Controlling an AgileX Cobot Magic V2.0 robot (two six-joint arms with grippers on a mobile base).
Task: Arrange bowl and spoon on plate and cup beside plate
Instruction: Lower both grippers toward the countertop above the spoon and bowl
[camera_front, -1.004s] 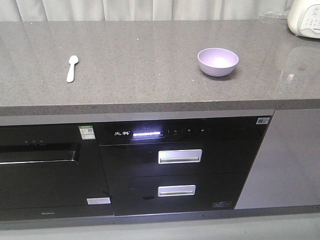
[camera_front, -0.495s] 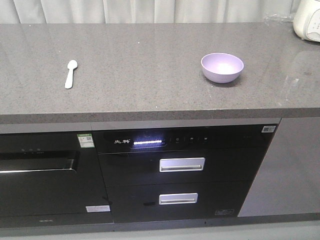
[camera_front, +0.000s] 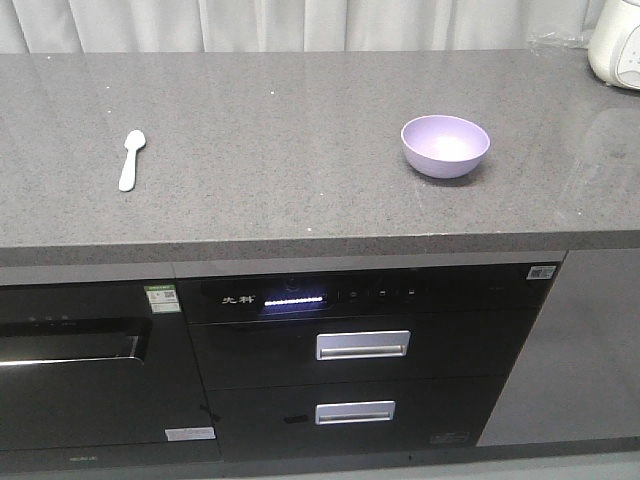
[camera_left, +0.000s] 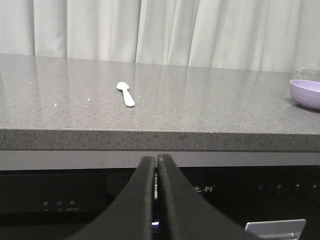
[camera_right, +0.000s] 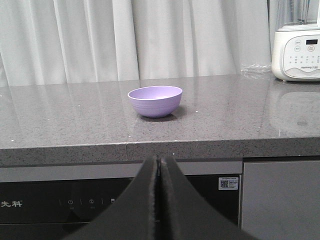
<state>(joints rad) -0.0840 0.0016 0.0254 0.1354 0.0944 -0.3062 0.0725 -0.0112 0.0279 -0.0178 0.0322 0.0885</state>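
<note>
- The small round lavender-purple plastic bowl (camera_front: 445, 145) is sitting upright on the grey speckled stone tabletop (camera_front: 290, 110), with its glossy inside showing nothing in it.
- The short pale mint-green plastic spoon (camera_front: 131, 158) is lying flat on the same tabletop, well apart from the bowl and far to its left in the front view. Its scoop is pointing away from the front edge.
- The left pincer (camera_left: 156, 162) is hanging higher than the bowl, above the level of the tabletop. Its two dark fingers are pressing together with nothing between them.
- The left pincer is aiming level and forward. In its wrist view the spoon is lying just left of its line and the bowl is sitting at the far right edge.
- The right pincer (camera_right: 160, 161) is also hanging above the level of the bowl, fingers closed tight against each other and gripping nothing.
- The right pincer is pointing straight ahead, almost in line with the bowl, which is standing just left of centre in that wrist view.
- A white kitchen appliance (camera_right: 296, 47) is standing at the back of the tabletop, well to the right of the bowl.
</note>
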